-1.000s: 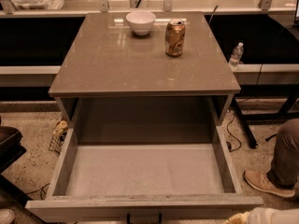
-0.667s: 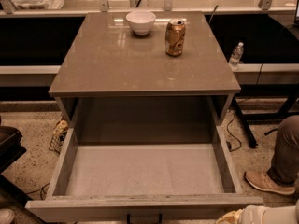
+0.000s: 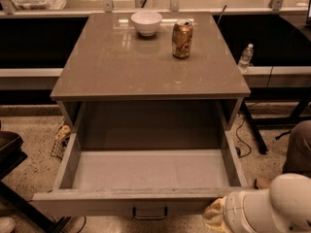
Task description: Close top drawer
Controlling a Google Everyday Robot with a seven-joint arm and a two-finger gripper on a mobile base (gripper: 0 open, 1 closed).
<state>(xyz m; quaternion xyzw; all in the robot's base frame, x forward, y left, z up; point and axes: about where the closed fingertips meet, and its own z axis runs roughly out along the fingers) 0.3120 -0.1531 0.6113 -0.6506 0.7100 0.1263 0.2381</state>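
The top drawer [image 3: 150,169] is pulled far out of the grey-beige cabinet, and its pale grey floor is bare. Its flat front panel [image 3: 97,204] runs along the bottom of the camera view, with the small dark handle [image 3: 149,212] at its centre. My gripper [image 3: 215,216] comes in at the bottom right on the white arm [image 3: 277,208]. It is at the right end of the front panel, level with the handle and to its right.
A white bowl [image 3: 146,22] and a brown can [image 3: 182,32] stand at the back of the cabinet top [image 3: 146,67]. A water bottle [image 3: 246,57] stands on a ledge to the right. A person's leg [image 3: 299,149] is at the right edge, and dark furniture [image 3: 9,152] at the left.
My arm and gripper have come up and leftward into view at the bottom right, closer to the drawer front. The drawer has moved in a little.
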